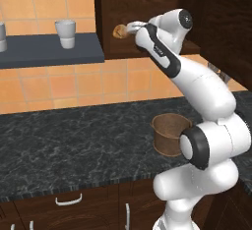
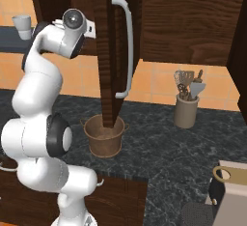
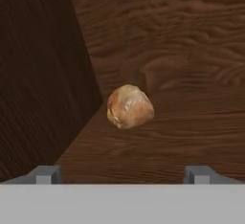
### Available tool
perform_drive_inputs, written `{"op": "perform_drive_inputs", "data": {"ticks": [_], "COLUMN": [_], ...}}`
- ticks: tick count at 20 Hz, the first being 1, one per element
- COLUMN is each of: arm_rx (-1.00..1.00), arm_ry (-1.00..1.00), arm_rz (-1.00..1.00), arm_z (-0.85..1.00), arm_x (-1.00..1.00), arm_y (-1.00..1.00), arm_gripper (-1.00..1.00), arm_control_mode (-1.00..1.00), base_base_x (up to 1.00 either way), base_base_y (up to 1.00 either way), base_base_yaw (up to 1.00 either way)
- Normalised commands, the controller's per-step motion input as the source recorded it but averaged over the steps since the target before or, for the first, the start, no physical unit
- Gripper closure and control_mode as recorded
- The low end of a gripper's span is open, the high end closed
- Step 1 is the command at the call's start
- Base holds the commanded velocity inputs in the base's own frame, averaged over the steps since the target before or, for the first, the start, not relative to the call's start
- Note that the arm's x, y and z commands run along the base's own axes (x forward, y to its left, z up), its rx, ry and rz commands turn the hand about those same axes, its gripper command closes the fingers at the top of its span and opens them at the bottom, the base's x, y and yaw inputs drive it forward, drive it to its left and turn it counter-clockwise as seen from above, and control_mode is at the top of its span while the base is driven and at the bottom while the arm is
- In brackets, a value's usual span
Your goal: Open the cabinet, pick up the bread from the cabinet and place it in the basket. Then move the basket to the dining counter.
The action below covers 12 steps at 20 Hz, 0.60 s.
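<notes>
The cabinet (image 1: 147,8) stands open, its door (image 2: 108,51) swung out edge-on with the silver bar handle (image 2: 127,46) facing the right base camera. The bread (image 3: 129,106), a small tan bun, lies on the wooden cabinet floor near the left inner wall; in the left base view the bread (image 1: 118,31) sits at the cabinet's lower left edge. My gripper (image 3: 123,174) is open, reaching into the cabinet, with the bun ahead of the fingertips (image 3: 45,175) and apart from them. In the left base view my gripper (image 1: 127,28) is just right of the bun. The basket (image 1: 170,134) (image 2: 103,135) stands on the counter below.
A black speckled counter (image 1: 74,140) runs under the cabinet, with drawers (image 1: 69,200) beneath. A dark wall shelf (image 1: 49,49) holds a white cup (image 1: 65,33). A brown utensil pot (image 2: 186,105) stands to the right; a beige appliance (image 2: 231,191) sits at the near right corner.
</notes>
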Motion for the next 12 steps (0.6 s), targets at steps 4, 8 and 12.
{"op": "perform_drive_inputs", "data": {"ticks": [4, 8, 12], "arm_rx": [0.01, 0.01, 0.01], "arm_ry": [0.06, 0.02, 0.02], "arm_rz": [0.01, 0.01, 0.03], "arm_z": [-0.05, -0.01, -0.02], "arm_x": [0.82, 0.83, 0.76], "arm_y": [0.21, 0.1, 0.0], "arm_gripper": [-1.0, -1.0, -1.0], "arm_control_mode": [-1.0, -1.0, -1.0], "base_base_x": [0.0, 0.0, 0.0], "base_base_y": [0.0, 0.0, 0.0], "base_base_yaw": [0.0, 0.0, 0.0]}}
